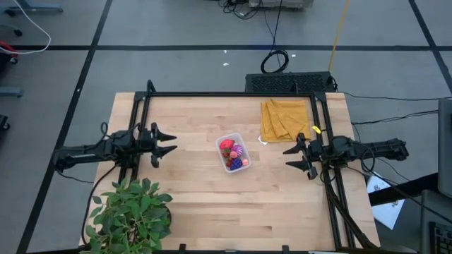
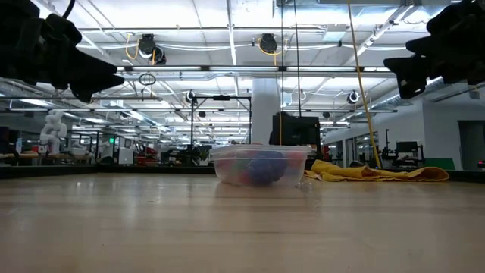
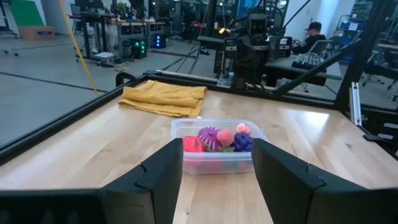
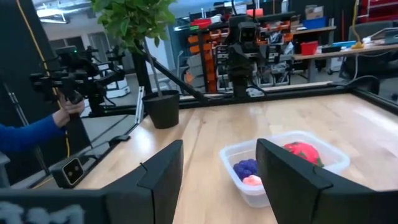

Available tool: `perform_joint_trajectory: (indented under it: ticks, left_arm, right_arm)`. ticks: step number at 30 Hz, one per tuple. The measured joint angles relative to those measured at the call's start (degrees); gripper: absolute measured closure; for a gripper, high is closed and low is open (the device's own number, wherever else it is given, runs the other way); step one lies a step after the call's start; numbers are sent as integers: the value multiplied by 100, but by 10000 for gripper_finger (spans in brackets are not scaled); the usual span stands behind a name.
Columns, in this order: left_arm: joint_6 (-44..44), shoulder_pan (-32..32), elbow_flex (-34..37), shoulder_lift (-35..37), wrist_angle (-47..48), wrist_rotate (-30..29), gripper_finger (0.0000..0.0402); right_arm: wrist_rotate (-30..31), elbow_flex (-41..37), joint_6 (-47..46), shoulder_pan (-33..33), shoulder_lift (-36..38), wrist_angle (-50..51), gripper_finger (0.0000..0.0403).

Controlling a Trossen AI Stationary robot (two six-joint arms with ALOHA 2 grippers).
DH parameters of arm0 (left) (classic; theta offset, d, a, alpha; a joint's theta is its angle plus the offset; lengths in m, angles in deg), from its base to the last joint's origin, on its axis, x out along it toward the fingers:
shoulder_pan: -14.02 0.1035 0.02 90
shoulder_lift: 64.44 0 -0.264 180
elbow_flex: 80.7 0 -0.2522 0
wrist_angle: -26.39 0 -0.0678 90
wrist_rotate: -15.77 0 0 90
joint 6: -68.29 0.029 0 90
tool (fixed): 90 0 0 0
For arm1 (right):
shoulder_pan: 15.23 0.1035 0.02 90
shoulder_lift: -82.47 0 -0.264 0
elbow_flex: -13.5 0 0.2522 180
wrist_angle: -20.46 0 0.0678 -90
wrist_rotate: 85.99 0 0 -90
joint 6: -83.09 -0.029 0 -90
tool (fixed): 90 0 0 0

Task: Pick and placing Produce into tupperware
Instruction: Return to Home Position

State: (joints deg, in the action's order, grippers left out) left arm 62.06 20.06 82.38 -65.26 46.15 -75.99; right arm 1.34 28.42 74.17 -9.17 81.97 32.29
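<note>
- The left pincer (image 1: 171, 142) hovers over the left side of the counter (image 1: 212, 204), fingers partly open and gripping nothing, tips aimed at the tupperware (image 1: 234, 151).
- Across from it, the right pincer (image 1: 287, 158) hangs over the right side, likewise released and empty, facing the tupperware from the other way.
- In the low view both hang high above the wood, each well apart from the tupperware between them.
- The tupperware sits upright near the middle of the counter, open at the top.
- All the produce in view is inside it: a red strawberry (image 3: 193, 144), a spiky fruit (image 3: 209, 137), a peach (image 3: 225, 137) and grapes (image 3: 243, 142) packed touching one another, with a small pink piece (image 3: 242, 129) just behind.
- A yellow cloth (image 1: 286, 118) lies crumpled toward the far right corner, near the tupperware but not touching it.
- A plant (image 1: 131, 212) stands at the near left corner, beside the left arm.
- Beyond the counter, in the right wrist view, a person's blue sleeve (image 4: 28, 134) reaches toward a dark rig.
</note>
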Motion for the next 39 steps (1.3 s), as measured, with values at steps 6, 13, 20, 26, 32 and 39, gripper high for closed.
perform_joint_trajectory:
  ticks: [6, 13, 20, 26, 32, 39]
  left_arm:
    - [65, 0, 35, 0, -104, 1, 206]
    - [165, 0, 39, -2, -123, -122, 206]
    - [172, 0, 57, -2, -252, -108, 206]
    - [182, 0, 59, -2, -403, -6, 206]
    - [207, 0, 57, -2, -537, 7, 206]
    - [113, 0, 53, -2, -425, 15, 206]
  right_arm:
    - [99, -5, 232, -101, -22, 18, 211]
    - [385, -16, 387, -396, -30, 34, 211]
    - [410, -20, 514, -645, -26, -295, 211]
    - [250, -27, 499, -646, -26, -413, 211]
    - [245, -27, 511, -646, -26, -470, 211]
    - [242, -29, 509, -646, -26, -468, 211]
